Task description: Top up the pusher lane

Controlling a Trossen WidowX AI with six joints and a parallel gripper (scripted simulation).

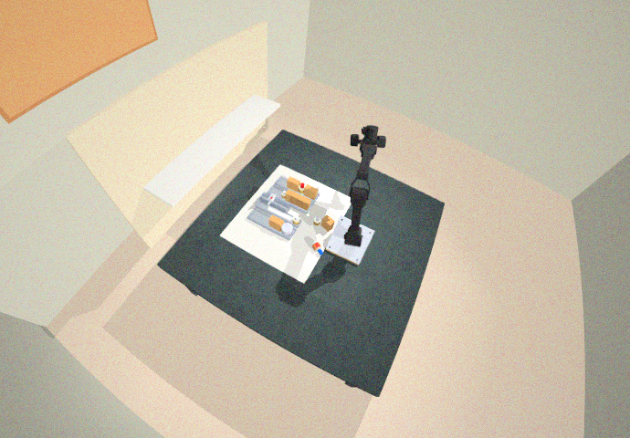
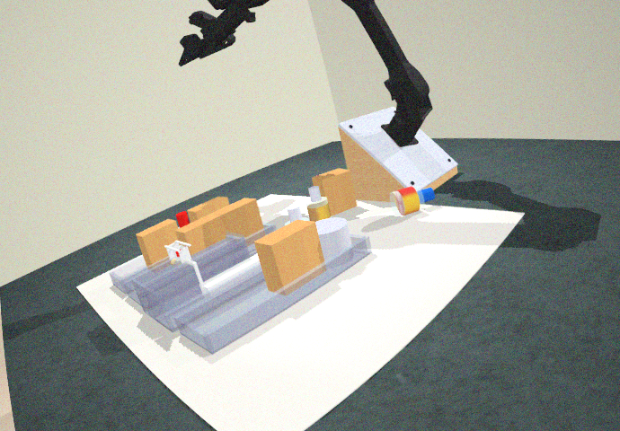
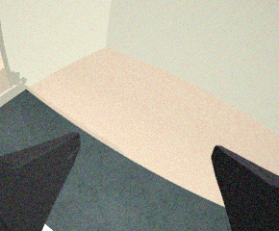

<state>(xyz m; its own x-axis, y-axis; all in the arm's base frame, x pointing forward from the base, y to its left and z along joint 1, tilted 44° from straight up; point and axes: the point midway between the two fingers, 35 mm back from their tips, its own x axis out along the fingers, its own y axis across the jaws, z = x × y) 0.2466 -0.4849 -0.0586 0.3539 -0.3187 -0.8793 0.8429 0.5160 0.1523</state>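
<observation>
My gripper (image 1: 368, 139) (image 2: 182, 53) (image 3: 147, 146) is wide open and empty, high above the far side of the table, away from the jars. A loose jar (image 1: 317, 222) (image 2: 319, 210) with a gold body and white cap stands upright in front of the lanes. Another white-capped jar (image 1: 296, 220) (image 2: 294, 214) stands at the front of the lane with the white floor strip; its body is mostly hidden in the exterior view. A red-and-yellow jar (image 1: 317, 246) (image 2: 406, 201) with a blue cap lies on its side. The wrist view shows no jar.
Orange boxes (image 1: 297, 199) (image 2: 290, 256) and a white cylinder (image 1: 287, 227) (image 2: 333, 237) stand in neighbouring lanes. A red-capped jar (image 1: 301, 187) (image 2: 182, 220) is between boxes. Another box (image 1: 328, 223) (image 2: 340, 191) stands by the loose jar, near the arm's sloped base (image 1: 365, 243) (image 2: 372, 170).
</observation>
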